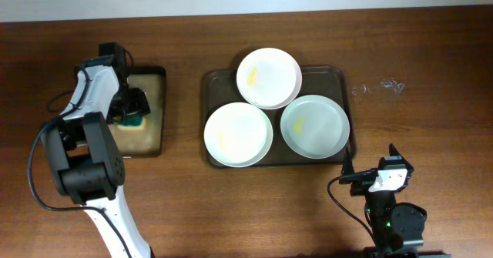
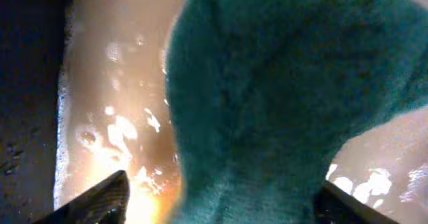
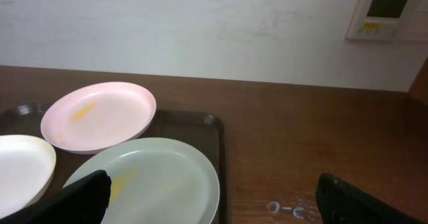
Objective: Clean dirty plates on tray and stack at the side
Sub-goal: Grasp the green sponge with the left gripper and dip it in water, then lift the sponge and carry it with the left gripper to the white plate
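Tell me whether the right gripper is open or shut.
Open. In the right wrist view the right gripper has its fingers far apart, nothing between them.

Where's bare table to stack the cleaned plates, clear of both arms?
Widest bare patch: table right of the tray, beyond the right gripper, with a few droplets toward its far side. A narrower strip runs between the tray and the small black tray. The tray itself is crowded: three plates cover it.

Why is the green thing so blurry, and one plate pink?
Left wrist view: the green sponge is too close to the camera, so out of focus; glare spots shine on the tan tray. Right wrist view: the far plate is itself pale pink, though overhead view shows it white.
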`<state>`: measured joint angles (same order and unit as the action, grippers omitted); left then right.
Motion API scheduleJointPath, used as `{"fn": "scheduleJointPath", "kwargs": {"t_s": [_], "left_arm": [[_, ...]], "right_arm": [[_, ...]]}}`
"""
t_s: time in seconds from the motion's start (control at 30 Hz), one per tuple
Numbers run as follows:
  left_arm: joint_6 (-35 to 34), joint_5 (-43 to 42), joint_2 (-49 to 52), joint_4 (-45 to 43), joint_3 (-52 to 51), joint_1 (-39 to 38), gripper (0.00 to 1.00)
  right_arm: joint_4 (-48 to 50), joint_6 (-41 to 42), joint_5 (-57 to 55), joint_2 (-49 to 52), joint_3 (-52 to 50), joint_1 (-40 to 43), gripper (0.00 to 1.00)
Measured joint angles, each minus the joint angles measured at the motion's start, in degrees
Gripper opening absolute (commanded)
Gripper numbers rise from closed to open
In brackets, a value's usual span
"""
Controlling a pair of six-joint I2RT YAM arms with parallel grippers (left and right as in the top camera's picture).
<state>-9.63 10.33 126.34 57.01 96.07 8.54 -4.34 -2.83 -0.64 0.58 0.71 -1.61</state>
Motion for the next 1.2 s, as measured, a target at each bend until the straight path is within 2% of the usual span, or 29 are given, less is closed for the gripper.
{"fn": "scheduleJointPath", "kwargs": {"t_s": [0.07, 0.1, 0.13, 0.23, 0.3, 0.37, 0.4, 0.47, 0.57, 0.6, 0.67, 0.73, 0.9, 0.97, 1.0, 1.1, 1.2], "left_arm": [[0.17, -0.02, 0.0, -0.02, 0.0, -0.07, 0.61], [0.42, 0.02, 0.0, -0.33, 0.0, -0.04, 0.79], [0.42, 0.02, 0.0, -0.55, 0.0, -0.04, 0.89], [0.46, 0.31, 0.0, -2.82, 0.0, -0.02, 0.99], [0.46, 0.48, 0.0, -4.35, 0.0, 0.0, 1.0], [2.91, -2.01, 0.02, -5.64, 0.0, 0.02, 0.84], [5.14, -4.04, 0.11, -5.7, 0.0, 0.02, 0.69], [7.87, -7.23, 0.72, -5.68, 0.0, 0.0, 0.6], [10.4, -8.0, 1.18, -4.98, 0.09, 0.46, 0.31], [10.69, -8.11, 1.22, -4.52, 0.13, 0.61, 0.24], [11.19, -8.44, 1.27, -4.15, 0.17, 0.59, 0.24], [11.19, -8.57, 1.29, -3.45, 0.31, 0.59, 0.02], [10.25, -9.73, 3.1, 5.95, 5.95, 0.57, 0.0], [8.46, -10.16, 3.65, 10.49, 11.52, 0.48, 0.0], [6.05, -10.36, 3.93, 16.02, 19.32, 0.5, 0.0], [3.96, -10.58, 4.63, 24.48, 27.85, 0.48, 0.0], [2.67, -10.6, 4.57, 29.14, 37.44, 0.5, 0.0]], "right_arm": [[0.0, 0.0, -0.02, 0.0, 0.0, 0.0, 0.98], [0.0, 0.02, -0.02, 0.0, 0.0, 0.0, 0.98], [0.0, 0.02, -0.02, 0.0, 0.0, 0.0, 0.98], [0.0, -0.02, 0.0, 0.0, 0.0, 0.0, 0.98], [0.0, 0.0, -0.02, 0.0, 0.0, 0.0, 0.98], [0.0, 0.0, -0.02, 0.0, 0.0, 0.0, 0.98], [0.0, 0.0, -0.02, 0.0, 0.0, 0.0, 0.98], [-0.02, 0.04, -0.02, 0.0, 0.0, 0.0, 0.98], [0.0, 0.0, -0.02, 0.0, 0.0, 0.0, 0.98], [0.0, 0.04, -0.02, 0.0, 0.0, 0.0, 0.98], [0.0, 0.0, 0.0, 0.0, 0.0, 0.0, 0.98], [0.0, 0.0, -0.02, 0.0, 0.0, 0.0, 0.99], [0.0, 0.02, -0.02, 0.0, 0.0, 0.0, 0.98], [0.0, 0.0, 0.0, 0.0, 0.0, 0.0, 0.98], [0.0, 0.0, -0.02, 0.0, 0.0, 0.0, 0.98], [0.0, 0.0, 0.0, 0.0, 0.0, 0.0, 0.98], [0.0, 0.02, 0.0, 0.0, 0.0, 0.0, 0.98]]}}
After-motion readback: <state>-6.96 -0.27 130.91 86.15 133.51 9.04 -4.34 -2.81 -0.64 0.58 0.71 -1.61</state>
